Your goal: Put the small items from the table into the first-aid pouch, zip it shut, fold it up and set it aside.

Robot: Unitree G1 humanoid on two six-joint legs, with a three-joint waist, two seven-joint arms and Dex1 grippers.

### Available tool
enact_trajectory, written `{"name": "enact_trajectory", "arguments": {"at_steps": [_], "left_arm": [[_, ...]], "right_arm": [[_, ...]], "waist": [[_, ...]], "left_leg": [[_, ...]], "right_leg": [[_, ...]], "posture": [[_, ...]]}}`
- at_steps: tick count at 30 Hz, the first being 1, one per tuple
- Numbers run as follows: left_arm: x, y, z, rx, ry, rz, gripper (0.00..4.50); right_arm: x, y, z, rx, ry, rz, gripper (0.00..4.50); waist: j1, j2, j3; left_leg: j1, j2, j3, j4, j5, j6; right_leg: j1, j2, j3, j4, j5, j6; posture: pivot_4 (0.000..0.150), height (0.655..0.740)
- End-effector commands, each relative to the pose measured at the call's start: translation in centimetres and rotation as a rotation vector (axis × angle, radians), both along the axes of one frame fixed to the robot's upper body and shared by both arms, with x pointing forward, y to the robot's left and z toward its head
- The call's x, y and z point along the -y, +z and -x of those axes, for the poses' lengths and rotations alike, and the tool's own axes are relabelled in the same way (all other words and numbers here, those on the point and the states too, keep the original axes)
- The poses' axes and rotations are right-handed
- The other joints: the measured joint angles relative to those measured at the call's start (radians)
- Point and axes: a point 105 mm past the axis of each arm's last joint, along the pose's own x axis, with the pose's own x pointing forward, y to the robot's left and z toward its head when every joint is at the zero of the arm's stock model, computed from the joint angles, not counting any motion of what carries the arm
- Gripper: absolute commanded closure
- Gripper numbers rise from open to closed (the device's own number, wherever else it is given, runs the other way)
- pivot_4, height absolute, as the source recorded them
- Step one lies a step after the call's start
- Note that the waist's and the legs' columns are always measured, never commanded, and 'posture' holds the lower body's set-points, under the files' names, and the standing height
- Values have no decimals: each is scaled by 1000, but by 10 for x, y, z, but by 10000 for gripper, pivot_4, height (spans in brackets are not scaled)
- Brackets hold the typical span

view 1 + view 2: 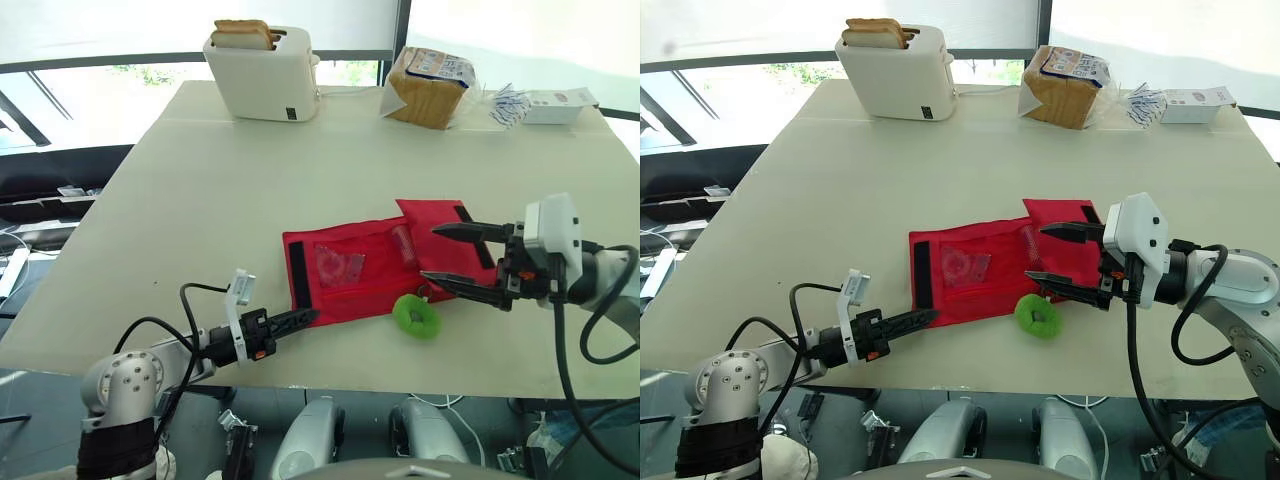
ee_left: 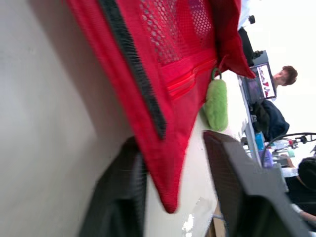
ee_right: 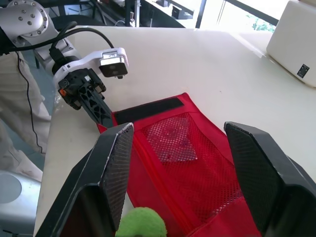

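The matte, cream-coloured table [image 1: 200, 200] was a broad flat slab. At its far edge stood a boxy, round-cornered white toaster [image 1: 265, 75] with bread slices in its slots, and a sliced loaf in a crinkled clear bag [image 1: 428, 88].

Near the front edge lay the red fabric first-aid pouch [image 1: 345, 270], opened flat. It had a fine mesh pocket with small clear packets [image 1: 340, 262] showing through, and a black strip [image 1: 298, 275] ran down its left end.

The right gripper [image 1: 432, 252] hovered over the pouch's right end, its ridged black fingers spread wide. The left gripper [image 1: 300, 318] lay low on the table, its fingers parted around the pouch's near-left corner.

A fuzzy green ring-shaped pompom [image 1: 416, 315] sat just beside the pouch's front edge.
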Motion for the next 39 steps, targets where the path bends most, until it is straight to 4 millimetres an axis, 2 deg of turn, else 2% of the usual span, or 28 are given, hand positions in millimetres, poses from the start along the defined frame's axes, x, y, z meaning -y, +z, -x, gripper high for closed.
{"name": "enact_trajectory", "arguments": {"at_steps": [1,5,8,12,16,18,19,21,23,24,26,29,34,37,39], "left_arm": [[-11,13,-16,89,27,-25,43868],[-29,28,-37,153,7,-72,43868],[-45,41,-48,203,-46,-113,45000],[-65,62,-66,285,-124,-174,45000],[-60,78,-74,344,-200,-176,45000],[-53,86,-78,378,-229,-159,45000],[-45,95,-79,403,-246,-127,45000],[-27,118,-80,457,-282,-37,45000],[-16,134,-79,482,-304,27,45000],[-4,145,-77,500,-337,75,45000],[15,161,-72,525,-394,134,45000],[40,171,-65,534,-474,191,45000],[81,163,-64,531,-579,207,45000],[108,142,-68,507,-626,185,45000],[120,130,-71,489,-635,174,45000]], "right_arm": [[3,8,-1,46,-28,0,13642],[11,-1,-17,38,-117,33,13642],[18,-7,-35,40,-196,44,21696],[13,-22,-61,57,-246,80,43266],[-3,-36,-87,61,-296,85,44319],[-2,-51,-107,52,-381,120,44319],[0,-65,-113,39,-406,164,44319],[1,-98,-116,1,-410,277,44319],[-2,-113,-114,-20,-396,317,44319],[-9,-123,-112,-34,-372,329,44319],[-18,-134,-109,-49,-348,340,44319],[-22,-139,-113,-61,-369,335,44319],[-23,-141,-118,-67,-389,300,44319],[-26,-137,-115,-70,-398,235,44319],[-27,-132,-112,-52,-400,202,44319]], "waist": [[-1,0,0],[-1,0,0],[-5,0,0],[-11,0,1],[-16,0,1],[-21,0,1],[-19,0,1],[-11,-1,1],[-11,-1,1],[-13,-2,0],[-21,-4,-1],[-37,-4,-1],[-54,-4,-2],[-55,-4,-2],[-50,-4,-3]], "left_leg": [[0,0,0,0,0,0],[0,0,0,0,0,0],[0,0,0,0,0,0],[0,0,1,-1,0,-1],[-1,-1,1,-1,1,-1],[-2,-1,1,0,1,-1],[-2,-1,1,0,1,-1],[-3,-1,0,0,1,-1],[-4,-1,0,1,1,-1],[-3,-1,0,1,1,-1],[-3,-1,0,2,1,-1],[0,-1,0,2,1,-1],[2,0,0,0,1,-2],[3,0,0,0,2,-2],[3,0,0,0,2,-2]], "right_leg": [[0,0,0,0,0,0],[0,0,0,0,0,0],[0,0,0,0,0,0],[-1,1,0,0,0,0],[-3,1,1,0,0,0],[-3,1,1,0,0,0],[-3,1,1,0,0,0],[-3,1,0,0,0,0],[-3,1,0,0,0,0],[-3,1,0,0,0,0],[-3,1,-1,1,0,0],[-1,2,0,2,0,0],[-1,3,1,3,0,0],[0,3,2,3,0,0],[0,3,1,3,0,0]], "posture": [[1500,7400],[1500,7400],[1500,7400],[1500,7400],[1500,7400],[1500,7400],[1500,7400],[1500,7400],[1500,7400],[1500,7400],[1500,7400],[1500,7400],[1500,7400],[1500,7400],[1500,7400]]}}
